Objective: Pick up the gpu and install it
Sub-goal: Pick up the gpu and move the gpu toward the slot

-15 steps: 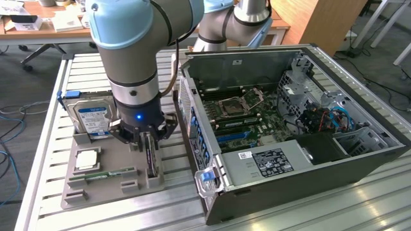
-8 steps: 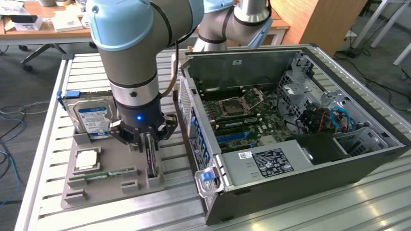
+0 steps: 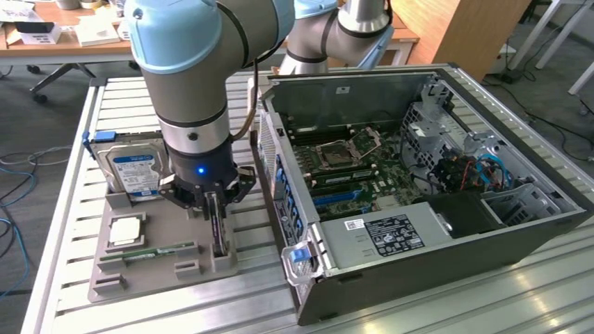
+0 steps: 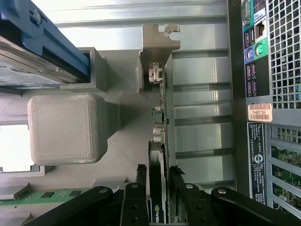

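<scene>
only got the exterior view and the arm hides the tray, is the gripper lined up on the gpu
Observer: yes, the wrist view shows the gpu standing on edge between the fingers, one on each side.
Operator: clamped yet
Observer: not that i can see, the jaws look open, with a dark gap beside the card.
Operator: where's the bracket
Observer: the silver bracket is at the end far from the gripper.
</scene>
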Controlling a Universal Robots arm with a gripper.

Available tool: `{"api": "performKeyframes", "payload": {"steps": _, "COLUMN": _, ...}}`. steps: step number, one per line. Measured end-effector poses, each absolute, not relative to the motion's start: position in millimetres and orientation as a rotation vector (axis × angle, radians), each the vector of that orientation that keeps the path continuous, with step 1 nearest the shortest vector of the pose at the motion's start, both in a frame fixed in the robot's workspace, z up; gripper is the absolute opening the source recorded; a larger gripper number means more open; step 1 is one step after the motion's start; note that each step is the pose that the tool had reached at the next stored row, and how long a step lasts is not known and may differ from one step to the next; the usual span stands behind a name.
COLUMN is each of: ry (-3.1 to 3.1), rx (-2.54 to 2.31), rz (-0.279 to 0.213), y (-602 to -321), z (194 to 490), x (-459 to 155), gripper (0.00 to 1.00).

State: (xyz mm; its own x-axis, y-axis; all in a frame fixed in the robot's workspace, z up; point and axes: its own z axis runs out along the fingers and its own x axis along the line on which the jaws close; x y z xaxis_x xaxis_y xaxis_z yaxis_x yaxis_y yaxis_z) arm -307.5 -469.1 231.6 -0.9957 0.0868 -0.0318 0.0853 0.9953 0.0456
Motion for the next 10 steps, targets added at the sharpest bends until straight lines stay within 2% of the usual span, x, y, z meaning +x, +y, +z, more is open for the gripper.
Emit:
{"api": "performKeyframes", "payload": {"steps": 8, "ry": 3.104, "rx": 0.134, "rz": 0.069, "y": -469.1, "z": 231.5, "x": -307.5, "gripper": 0.33}}
{"api": "performKeyframes", "payload": {"steps": 10, "ry": 3.104, "rx": 0.134, "rz": 0.068, "y": -469.1, "z": 231.6, "x": -307.5, "gripper": 0.26}}
